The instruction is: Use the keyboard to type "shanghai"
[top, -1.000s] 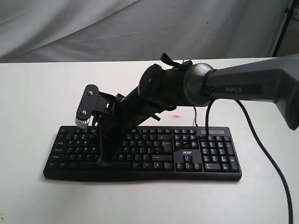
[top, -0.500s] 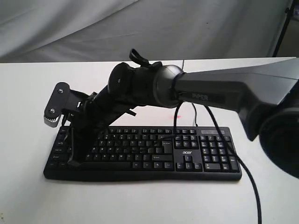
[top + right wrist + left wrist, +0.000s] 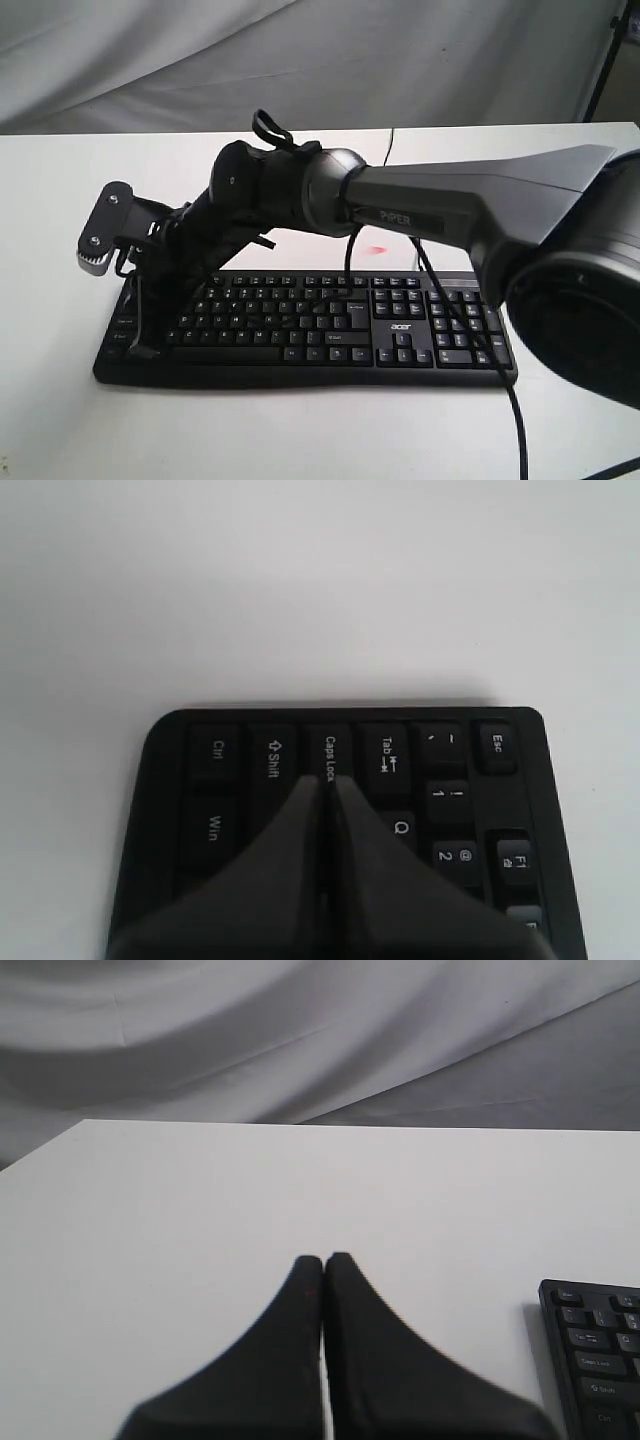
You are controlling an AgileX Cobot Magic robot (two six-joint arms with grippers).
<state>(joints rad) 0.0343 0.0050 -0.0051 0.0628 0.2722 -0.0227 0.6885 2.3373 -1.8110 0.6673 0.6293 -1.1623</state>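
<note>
**Mostly matt plastic on a smooth white top**

The keyboard [image 3: 300, 325] is black plastic, dull on the frame and faintly shiny on the keycaps, with white printed legends. It sits on a table [image 3: 300, 440] that is white, smooth and matt. The right arm's casing [image 3: 480, 205] is smooth black with a satin sheen. The left gripper [image 3: 323, 1260] and right gripper [image 3: 327, 782] are matt black; plastic or rubber, I can't tell. The backdrop [image 3: 300, 60] is soft, creased grey cloth.
</note>
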